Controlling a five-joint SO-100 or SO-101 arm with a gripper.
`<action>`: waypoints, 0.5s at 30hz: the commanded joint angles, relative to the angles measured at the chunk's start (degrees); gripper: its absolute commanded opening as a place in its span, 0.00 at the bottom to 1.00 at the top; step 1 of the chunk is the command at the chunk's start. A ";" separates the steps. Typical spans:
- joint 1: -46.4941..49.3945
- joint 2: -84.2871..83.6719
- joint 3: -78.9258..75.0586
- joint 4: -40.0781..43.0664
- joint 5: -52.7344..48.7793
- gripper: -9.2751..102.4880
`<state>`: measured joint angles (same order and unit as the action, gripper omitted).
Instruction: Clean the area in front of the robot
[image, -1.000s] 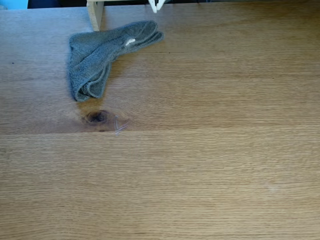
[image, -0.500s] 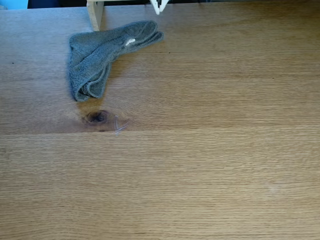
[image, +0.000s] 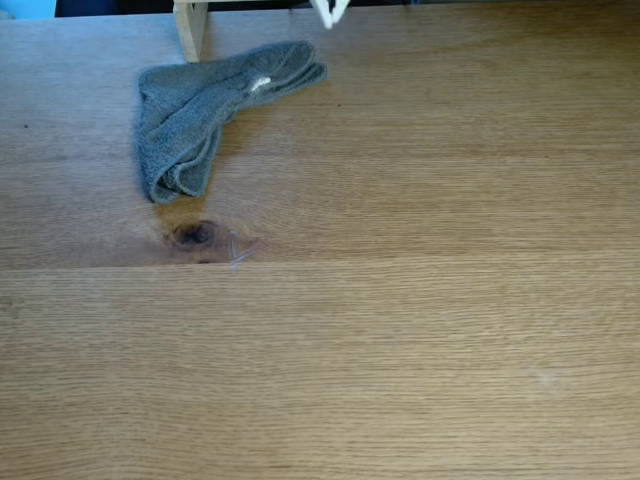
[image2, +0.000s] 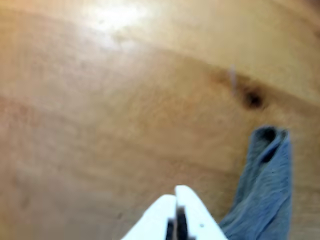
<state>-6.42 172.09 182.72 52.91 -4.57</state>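
Note:
The area is a light oak tabletop (image: 400, 330) with a dark oval knot (image: 193, 234) and a plank seam running across just below it. Only the robot's white gripper (image: 329, 14) tips show in the fixed view, poking in at the top edge, right of the grey terry cloth (image: 195, 110). In the blurred wrist view the gripper (image2: 176, 194) hangs above the bare tabletop (image2: 100, 125), its pointed fingers meeting at the tips with nothing between them. The cloth (image2: 265, 185) lies to its right, and the knot (image2: 253, 98) is farther off.
A pale wooden post (image: 190, 25) stands at the back edge, just above the cloth. A small pale V-shaped mark or scrap (image: 238, 250) lies right of the knot. A blue object (image: 25, 8) shows in the far left corner.
The gripper tips at the top edge have shifted a little to the right. The cloth has not moved.

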 joint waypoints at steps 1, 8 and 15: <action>-2.37 -10.11 -9.93 -0.70 2.81 0.10; -0.18 -29.79 -31.46 -2.02 5.27 0.19; 14.15 -41.48 -44.30 -9.32 7.73 0.40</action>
<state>1.05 133.68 148.18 46.85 2.29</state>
